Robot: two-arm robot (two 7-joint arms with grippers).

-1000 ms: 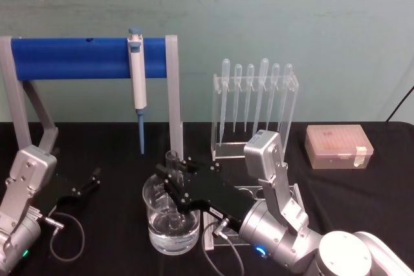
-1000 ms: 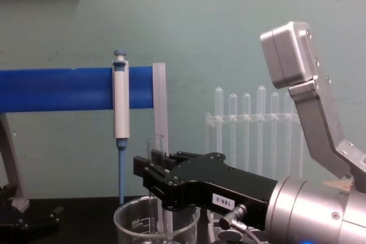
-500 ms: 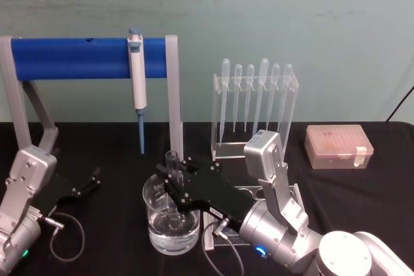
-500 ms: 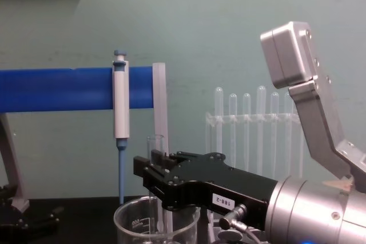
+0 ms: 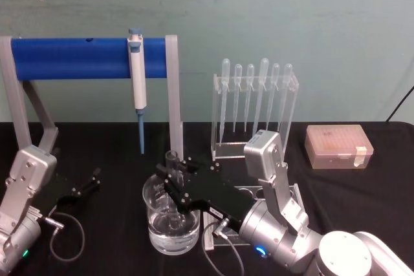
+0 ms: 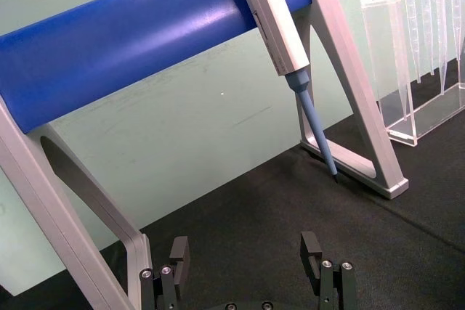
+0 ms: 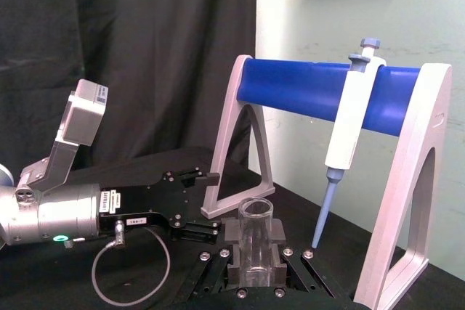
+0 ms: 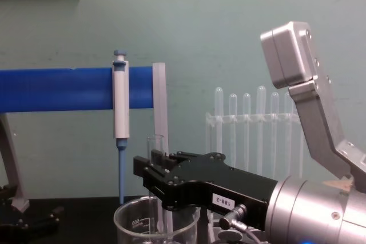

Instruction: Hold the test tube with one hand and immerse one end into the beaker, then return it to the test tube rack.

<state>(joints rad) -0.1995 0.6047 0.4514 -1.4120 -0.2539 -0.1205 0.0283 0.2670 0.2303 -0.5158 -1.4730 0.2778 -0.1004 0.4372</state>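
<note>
head view has the right gripper (image 5: 172,182) reaching in over the beaker (image 5: 171,231), its black fingers clamped on the tube (image 5: 172,163). the tube is clear glass, narrow and straight-walled, with an open round rim. it stands upright, its rim poking up above the fingers and its lower part going down inside the beaker. the beaker is wide clear glass holding clear liquid in its lower part; whether the tube's end reaches the liquid is hard to tell.

chest view shows the tube (image 8: 156,148) rising just behind the right gripper (image 8: 150,171), which carries a small white "188-2" label, and the beaker (image 8: 137,222) with white printed marks directly below.

right wrist view looks along the black fingers (image 7: 234,236), closed on either side of the tube (image 7: 255,241), whose rim shows as a clean ring.

the left gripper (image 5: 90,181) rests low on the black table (image 5: 362,185) at the left, well apart from the beaker; in the left wrist view its fingers (image 6: 179,253) stand spread with nothing between them.

behind stand a blue rack (image 5: 71,58) with a pipettor (image 5: 136,72), and a clear stand of pipettes (image 5: 255,98).
</note>
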